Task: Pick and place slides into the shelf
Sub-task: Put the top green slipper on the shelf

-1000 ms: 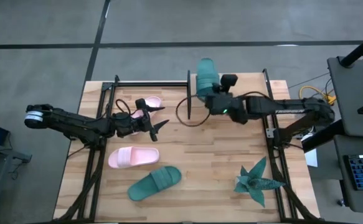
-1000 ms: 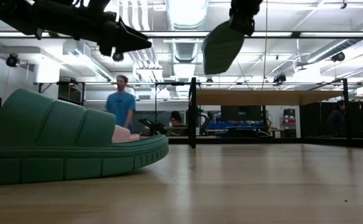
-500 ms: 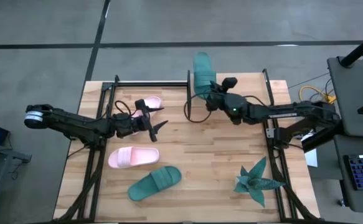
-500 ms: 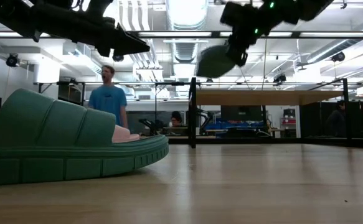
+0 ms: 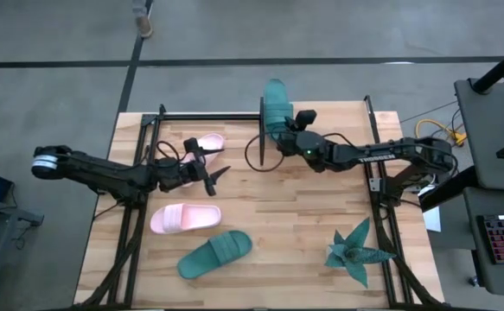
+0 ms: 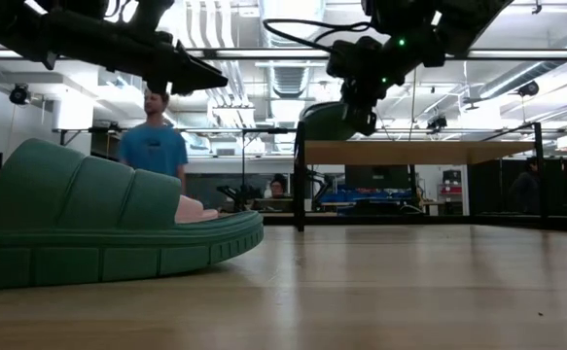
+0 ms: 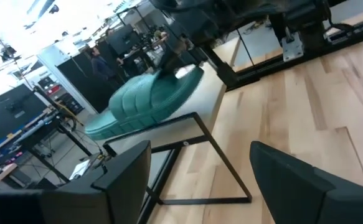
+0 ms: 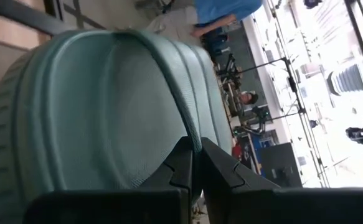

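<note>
A teal slide (image 5: 275, 105) is held by its strap in the clamped right gripper (image 5: 284, 131) over the shelf (image 5: 234, 114); the left gripper (image 5: 210, 168), jaws wide and empty, is held beside a pink slide (image 5: 203, 142)

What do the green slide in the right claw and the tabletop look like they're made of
The green slide held in the right claw looks like soft matte foam, with moulded ribs across its strap and no shine; rubber is possible. The tabletop looks like light wood in joined planks with visible grain and a low sheen.
</note>
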`<state>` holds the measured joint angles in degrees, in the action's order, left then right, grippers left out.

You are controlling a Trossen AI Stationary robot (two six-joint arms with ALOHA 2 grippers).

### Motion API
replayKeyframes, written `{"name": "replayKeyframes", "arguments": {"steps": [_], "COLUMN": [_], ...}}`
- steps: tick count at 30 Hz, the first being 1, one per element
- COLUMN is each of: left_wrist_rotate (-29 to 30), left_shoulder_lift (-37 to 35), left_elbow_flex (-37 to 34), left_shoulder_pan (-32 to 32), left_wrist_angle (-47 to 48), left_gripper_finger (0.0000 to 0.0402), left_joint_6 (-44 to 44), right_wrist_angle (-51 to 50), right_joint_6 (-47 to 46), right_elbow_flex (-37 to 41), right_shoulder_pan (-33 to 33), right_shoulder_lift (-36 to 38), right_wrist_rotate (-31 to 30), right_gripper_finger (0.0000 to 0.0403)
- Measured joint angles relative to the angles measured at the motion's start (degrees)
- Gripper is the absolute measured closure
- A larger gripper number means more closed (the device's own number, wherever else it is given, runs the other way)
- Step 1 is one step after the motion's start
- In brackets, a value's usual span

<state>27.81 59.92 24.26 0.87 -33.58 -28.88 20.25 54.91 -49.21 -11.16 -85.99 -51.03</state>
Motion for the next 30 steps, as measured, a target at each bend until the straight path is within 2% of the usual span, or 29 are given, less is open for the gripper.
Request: {"name": "replayKeyframes", "arguments": {"steps": [7,14,30], "left_wrist_rotate": [0.1,0.1,0.1], "left_shoulder_lift": [-1.5,-1.6,-1.6], "left_elbow_flex": [-0.8,-0.9,-0.9], "left_shoulder_pan": [0.0,0.0,0.0], "left_wrist_angle": [0.1,0.0,-0.3], "left_gripper_finger": [0.0144,0.0144,0.0144], "left_joint_6": [0.0,0.0,0.0], "right_wrist_angle": [-3.0,-8.4,-9.3], "right_joint_6": [-1.3,-8.0,-9.9], "right_elbow_flex": [0.3,0.3,0.1], "right_shoulder_pan": [-0.3,-0.1,2.3], "right_shoulder_lift": [1.8,1.6,1.5], "right_wrist_rotate": [0.3,2.6,3.0], "right_gripper_finger": [0.0394,0.0394,0.0394]}}
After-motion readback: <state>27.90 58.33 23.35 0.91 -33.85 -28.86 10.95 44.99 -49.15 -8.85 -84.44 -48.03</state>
